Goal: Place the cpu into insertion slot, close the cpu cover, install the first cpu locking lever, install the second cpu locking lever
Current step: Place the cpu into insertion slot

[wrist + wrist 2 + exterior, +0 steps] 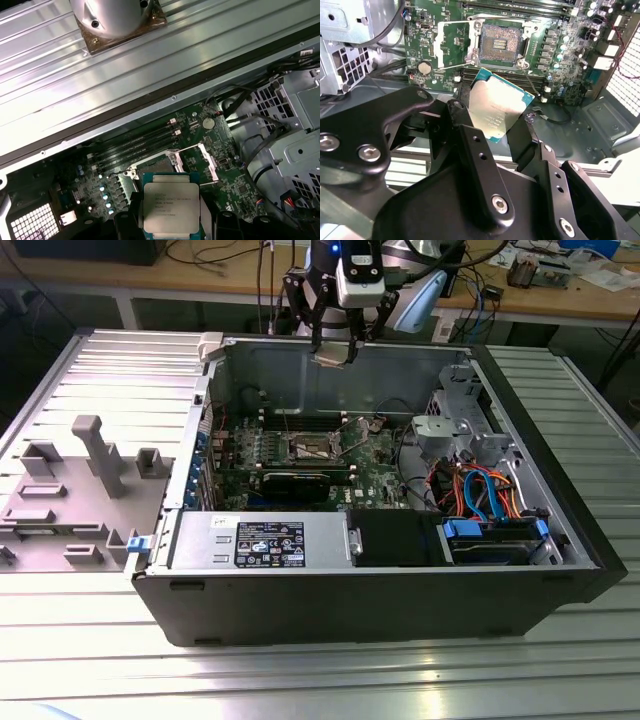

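claw (492, 120) pinches cpu (496, 106) by opposite edges | slot (500, 44) bare, cover (451, 42) swung open beside it | we read cpu high over case (400, 590) rim, slot well below, nearer the exterior view's camera | cpu edges look slightly askew to slot

We find the cpu (495, 107), a flat square chip with a dull silver top and a green edge, clamped between the jaws of the gripper (492, 120). It hangs tilted, clear above the board. The insertion slot (500, 44) lies bare, its dark centre exposed inside the silver rim. The cpu cover (439, 46) is swung open off the slot, just beside it, with green board visible through its window.
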### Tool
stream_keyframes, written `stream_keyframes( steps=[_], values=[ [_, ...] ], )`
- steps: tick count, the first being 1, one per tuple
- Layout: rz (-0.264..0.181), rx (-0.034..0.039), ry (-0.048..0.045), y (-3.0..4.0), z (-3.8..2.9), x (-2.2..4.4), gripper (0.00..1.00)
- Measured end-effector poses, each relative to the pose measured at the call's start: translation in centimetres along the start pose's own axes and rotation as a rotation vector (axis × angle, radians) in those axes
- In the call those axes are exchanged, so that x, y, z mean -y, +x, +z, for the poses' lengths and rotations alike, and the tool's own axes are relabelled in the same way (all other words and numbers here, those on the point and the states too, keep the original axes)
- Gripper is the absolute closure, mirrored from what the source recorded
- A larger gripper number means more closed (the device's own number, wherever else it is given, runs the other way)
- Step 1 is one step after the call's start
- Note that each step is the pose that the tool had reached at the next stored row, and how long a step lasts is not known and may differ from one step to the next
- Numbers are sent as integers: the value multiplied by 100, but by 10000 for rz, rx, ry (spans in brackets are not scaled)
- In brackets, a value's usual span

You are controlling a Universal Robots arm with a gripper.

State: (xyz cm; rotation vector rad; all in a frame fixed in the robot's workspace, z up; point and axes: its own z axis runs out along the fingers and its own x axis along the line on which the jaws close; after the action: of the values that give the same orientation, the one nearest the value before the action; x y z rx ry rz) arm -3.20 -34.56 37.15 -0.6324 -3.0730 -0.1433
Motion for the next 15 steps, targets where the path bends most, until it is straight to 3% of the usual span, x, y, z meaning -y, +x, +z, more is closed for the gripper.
stream_keyframes(
  steps=[15],
  values=[
    [208, 19, -4, 0, 0, 0, 46]
  ],
)
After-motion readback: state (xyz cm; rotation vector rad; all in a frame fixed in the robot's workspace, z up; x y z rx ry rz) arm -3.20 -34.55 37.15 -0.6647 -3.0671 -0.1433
